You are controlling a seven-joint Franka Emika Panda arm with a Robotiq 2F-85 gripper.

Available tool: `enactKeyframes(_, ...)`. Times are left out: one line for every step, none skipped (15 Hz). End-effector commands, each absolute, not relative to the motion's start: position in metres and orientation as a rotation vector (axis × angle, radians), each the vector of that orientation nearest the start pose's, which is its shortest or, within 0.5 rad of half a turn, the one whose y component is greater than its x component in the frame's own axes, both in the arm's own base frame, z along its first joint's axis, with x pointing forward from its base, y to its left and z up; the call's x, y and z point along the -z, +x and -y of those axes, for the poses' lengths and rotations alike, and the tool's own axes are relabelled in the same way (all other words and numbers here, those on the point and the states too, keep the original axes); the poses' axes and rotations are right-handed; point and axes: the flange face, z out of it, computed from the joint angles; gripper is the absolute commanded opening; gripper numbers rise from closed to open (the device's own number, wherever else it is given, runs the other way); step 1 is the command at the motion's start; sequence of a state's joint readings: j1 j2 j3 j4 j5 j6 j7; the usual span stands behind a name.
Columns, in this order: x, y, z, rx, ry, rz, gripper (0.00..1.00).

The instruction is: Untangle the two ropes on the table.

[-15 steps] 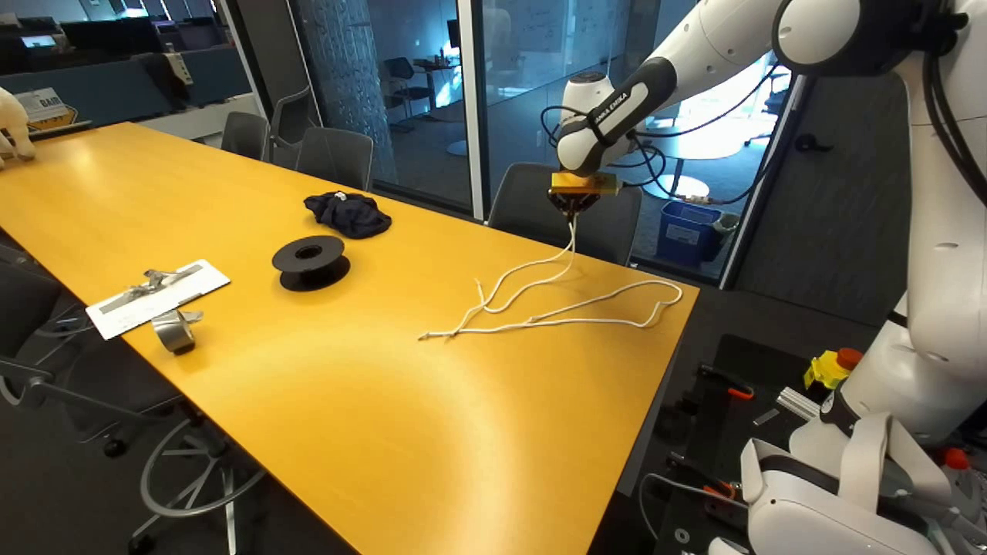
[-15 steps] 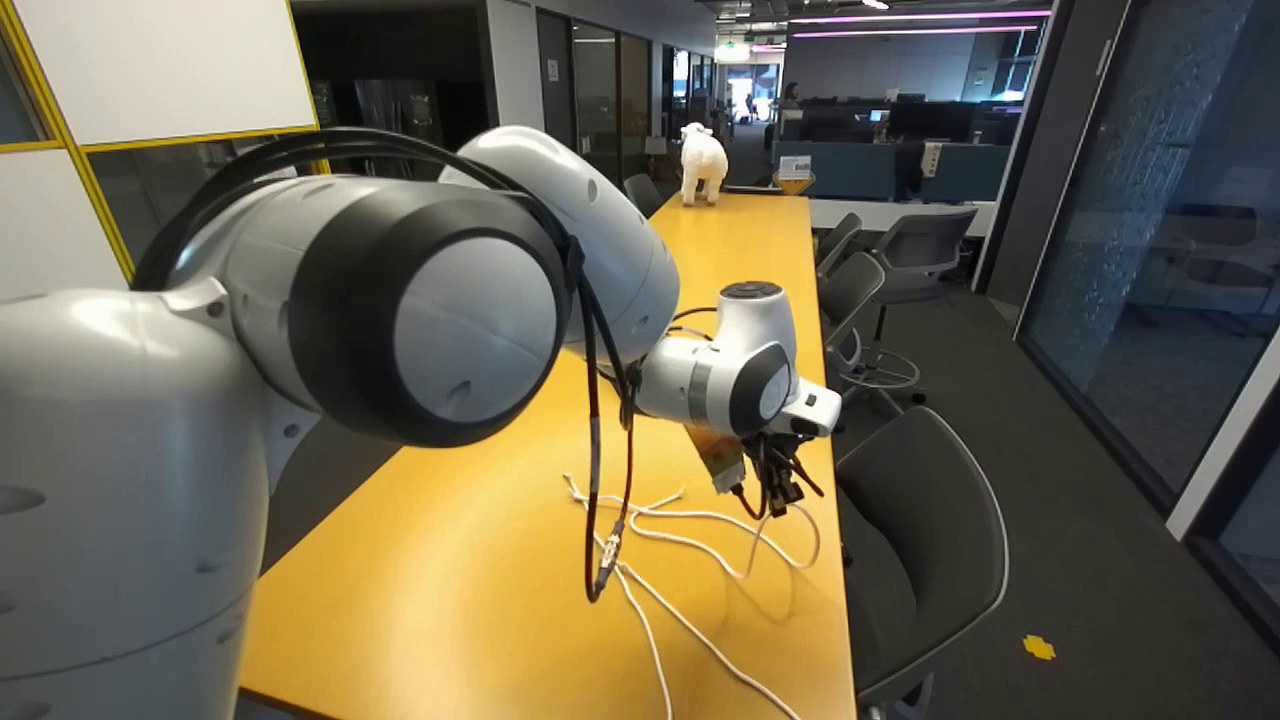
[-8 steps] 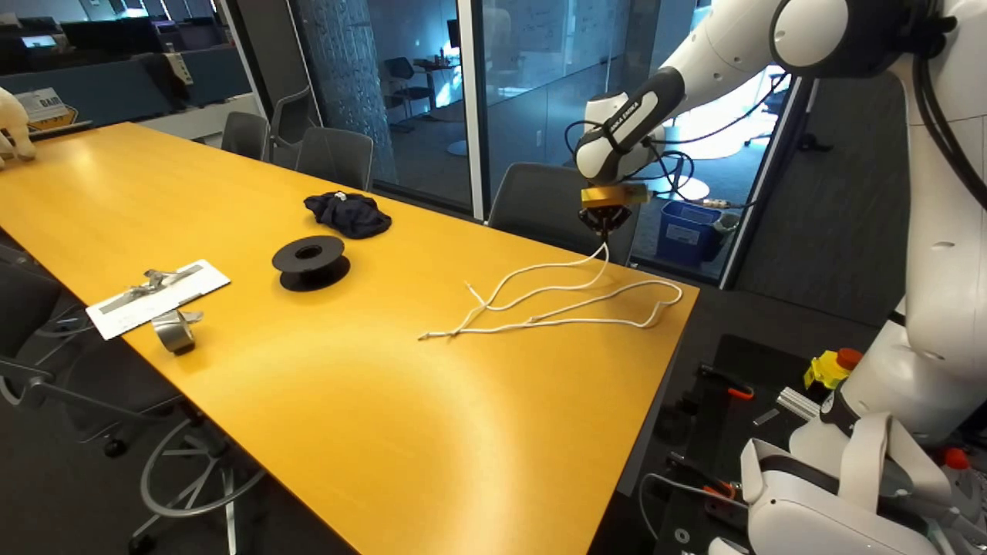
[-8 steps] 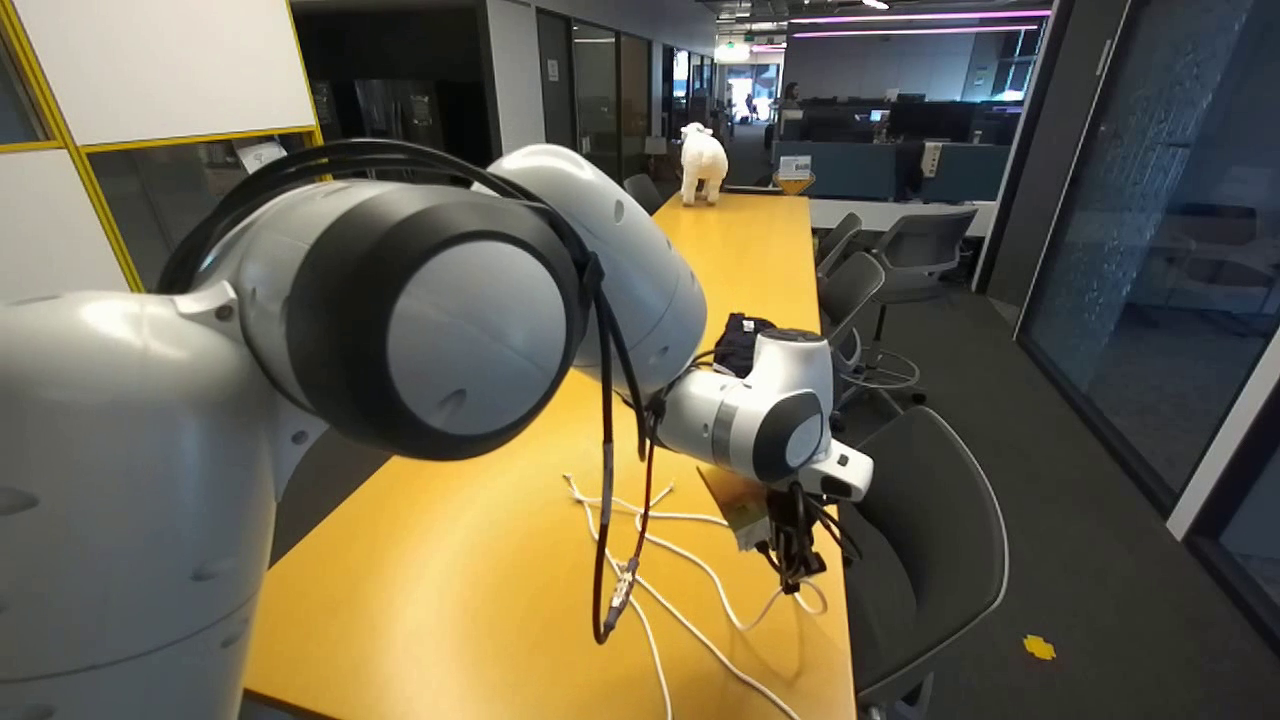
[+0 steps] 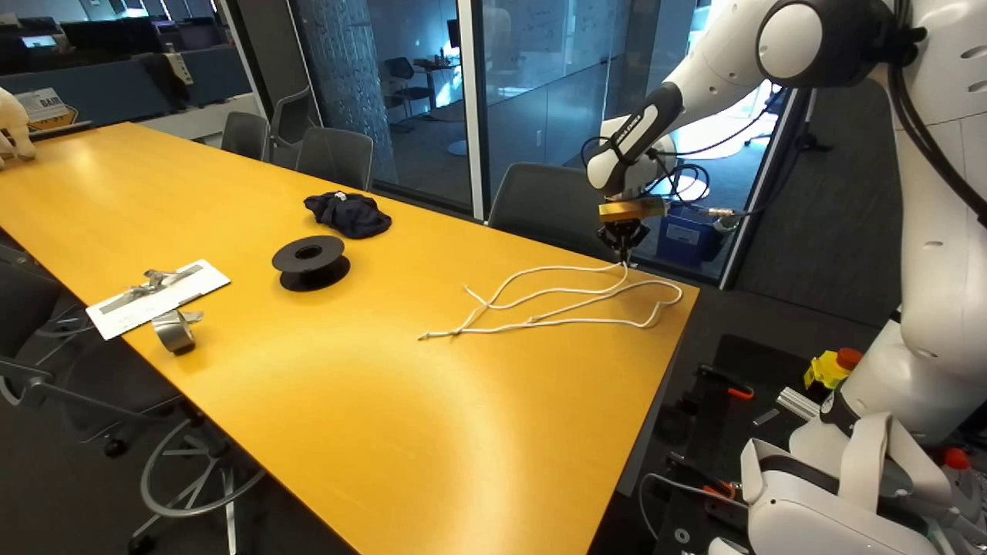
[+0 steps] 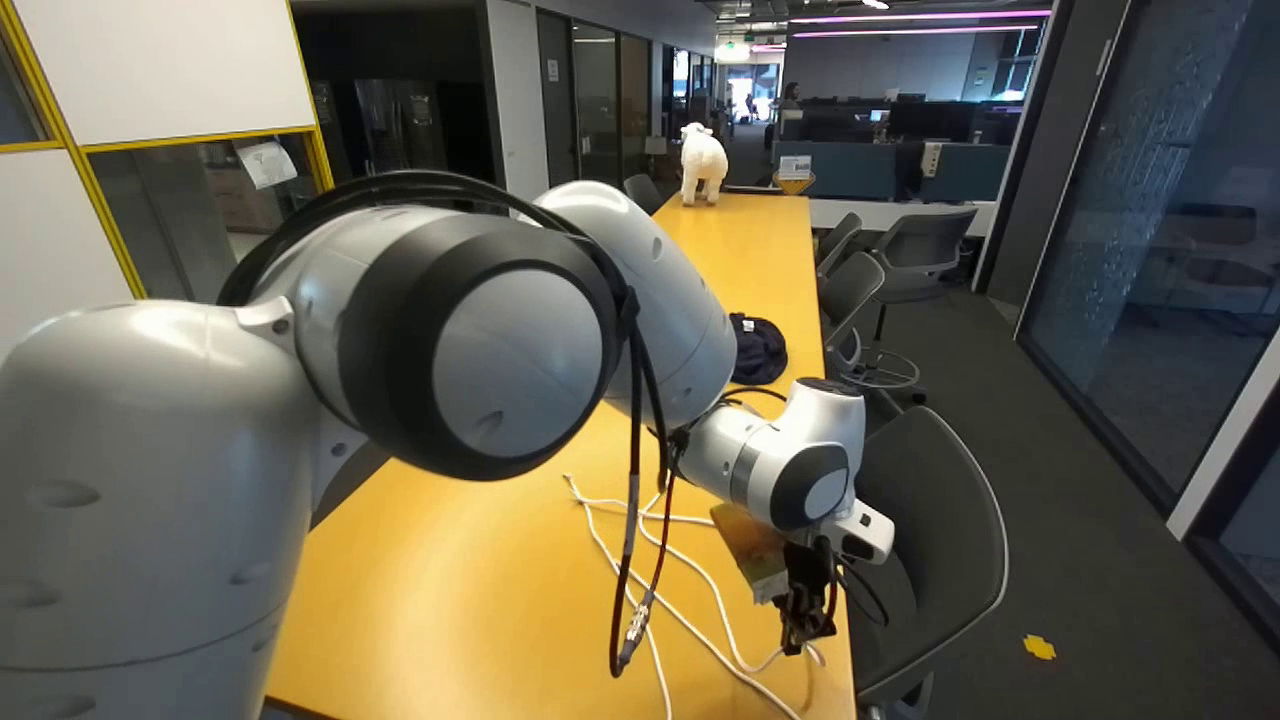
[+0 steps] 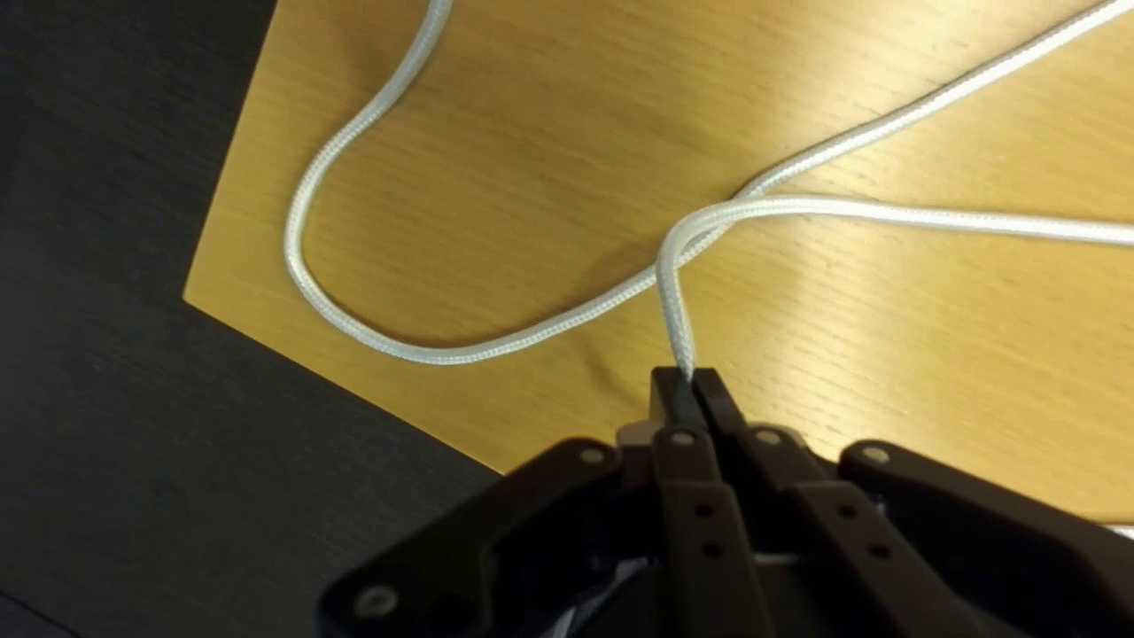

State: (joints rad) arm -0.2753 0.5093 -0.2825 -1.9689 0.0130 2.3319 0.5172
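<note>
The gripper has its fingers pressed together on a white rope, which comes out of the fingertips, bends over and runs off to the right in the wrist view. Just ahead of the fingertips it lies across the top of the other rope, which comes in from the upper right, passes underneath and swings round in a wide bend to the gripper's left. Both lie mostly on the yellow table, whose corner sits left of the gripper, only a narrow strip outside that bend; from the corner one edge slants down toward the gripper's left side. In both exterior views the gripper hangs low near a long edge, with a gray chair just beyond; the fingertips do not touch the table. Away from that edge, on the gripper's opposite side, the table spreads out broad and open. In an exterior view a cable dangles from the arm in front of the rope strands. Farther along from the gripper, the strands also cross near their loose ends; which end belongs to which rope is too fine to make out. Past those, well apart from the gripper, are a black spool, a dark cloth near the same long edge, and, by the opposite edge, a roll of tape and a clipboard.
</note>
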Motion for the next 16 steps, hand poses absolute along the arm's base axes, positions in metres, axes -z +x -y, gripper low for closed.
enactKeyframes(-0.206, 0.51, 0.323, -0.227, -2.806, -1.625, 0.01)
enactKeyframes(-0.205, 0.509, 0.326, -0.222, -2.827, -1.61, 0.01)
enactKeyframes(-0.205, 0.509, 0.329, -0.215, -2.861, -1.577, 0.01)
enactKeyframes(-0.205, 0.508, 0.333, -0.205, -2.879, -1.549, 0.01)
enactKeyframes(-0.205, 0.506, 0.338, -0.188, -2.892, -1.522, 0.01)
enactKeyframes(-0.205, 0.505, 0.342, -0.175, -2.897, -1.507, 0.01)
enactKeyframes(-0.205, 0.503, 0.346, -0.172, -2.903, -1.491, 0.01)
enactKeyframes(-0.204, 0.501, 0.349, -0.169, -2.906, -1.476, 0.01)
enactKeyframes(-0.202, 0.499, 0.352, -0.167, -2.909, -1.465, 0.01)
enactKeyframes(-0.2, 0.498, 0.355, -0.17, -2.911, -1.457, 0.01)
enactKeyframes(-0.199, 0.496, 0.358, -0.176, -2.907, -1.454, 0.14)
enactKeyframes(-0.197, 0.494, 0.36, -0.182, -2.906, -1.446, 0.3)
enactKeyframes(-0.195, 0.493, 0.362, -0.188, -2.905, -1.443, 0.36)
enactKeyframes(-0.194, 0.492, 0.363, -0.192, -2.912, -1.443, 0.44)
enactKeyframes(-0.193, 0.492, 0.363, -0.193, -2.915, -1.437, 0.5)
enactKeyframes(-0.193, 0.493, 0.363, -0.193, -2.921, -1.433, 0.59)
